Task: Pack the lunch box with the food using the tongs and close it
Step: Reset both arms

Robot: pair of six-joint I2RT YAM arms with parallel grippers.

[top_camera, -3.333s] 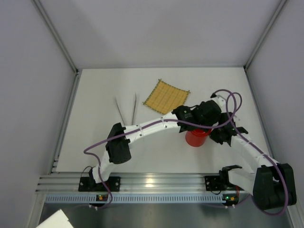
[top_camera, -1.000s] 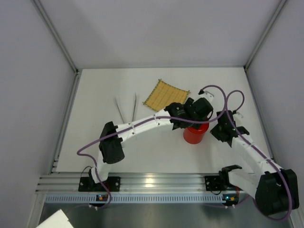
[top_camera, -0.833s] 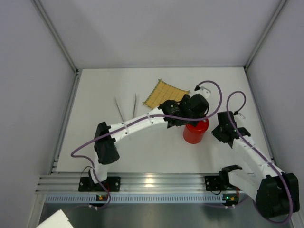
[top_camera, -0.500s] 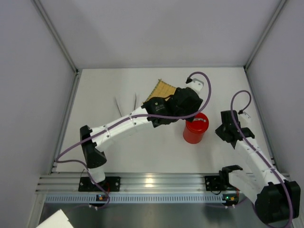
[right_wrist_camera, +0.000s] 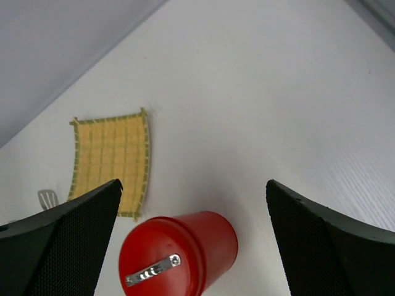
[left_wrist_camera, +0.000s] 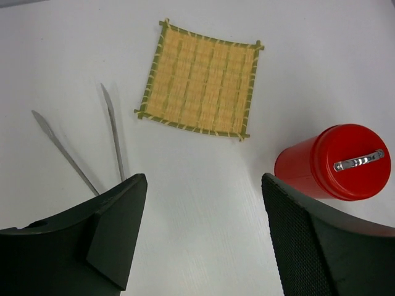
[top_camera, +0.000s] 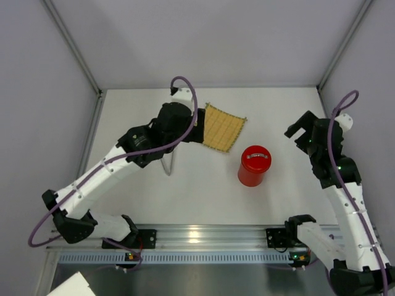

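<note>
Wide-open left claw (left_wrist_camera: 202, 203), two matte black wedge-shaped fingers (left_wrist_camera: 117, 228) with a fine mesh texture on the inner pads, gripping nothing and touching nothing, raised above a smooth white worktop (top_camera: 203, 191).

Right claw (right_wrist_camera: 192, 191) likewise spread wide and empty, same black mesh-faced fingers (right_wrist_camera: 321, 240), held off to the right of the task's things and well apart from them in the top view (top_camera: 300, 126).

Tall bright red plastic cylinder of a lunch box (top_camera: 254, 165), glossy, upright on the worktop right of centre, matching round red lid (left_wrist_camera: 349, 160) seated on top, a small silvery metal bar (left_wrist_camera: 358, 161) across the lid's middle. Contents hidden by the lid. Lower part of the lunch box cut off by the frame edge in the right wrist view (right_wrist_camera: 179, 253), partly covered by a finger in the left wrist view.

Long thin silvery-grey metal tongs (left_wrist_camera: 113, 132), two slim flat arms lying in a narrow V on the worktop left of the mat, joined end hidden behind the left finger; mostly covered by the left arm from above.

Square yellow woven mat (left_wrist_camera: 199, 83), grid-textured with a darker green-brown border, flat on the worktop behind the lunch box, apart from it, one corner under the left arm in the top view (top_camera: 222, 126).
</note>
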